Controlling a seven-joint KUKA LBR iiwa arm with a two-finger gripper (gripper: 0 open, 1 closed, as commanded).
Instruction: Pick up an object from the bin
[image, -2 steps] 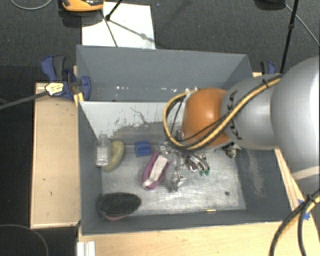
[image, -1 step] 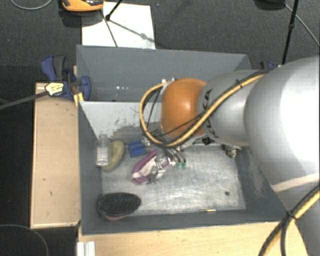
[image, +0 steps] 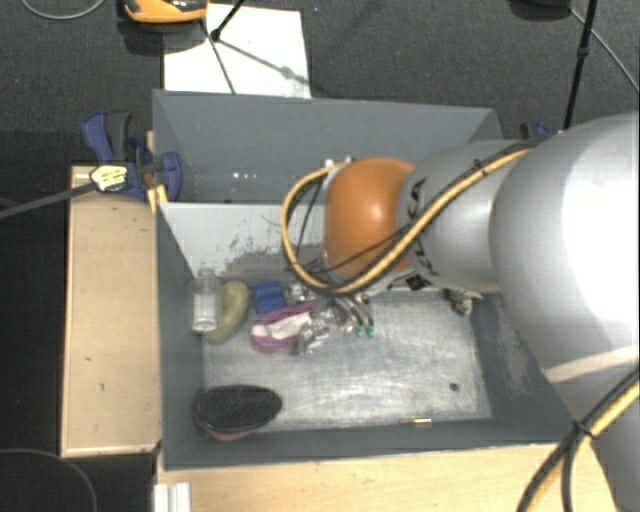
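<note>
Camera view: gripper (image: 335, 322) beside purple-pink thing (image: 278, 328)

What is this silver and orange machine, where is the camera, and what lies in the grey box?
One camera looks down from above, somewhat sideways. The silver machine is a robot arm reaching in from the right; the orange cover belongs to it. Its jaws hang by a purple and pink thing in the grey bin. Beside that lie a clear bottle, an olive lump and a blue thing; a black brush lies nearer the front. Whether anything is held, I cannot tell.
</note>
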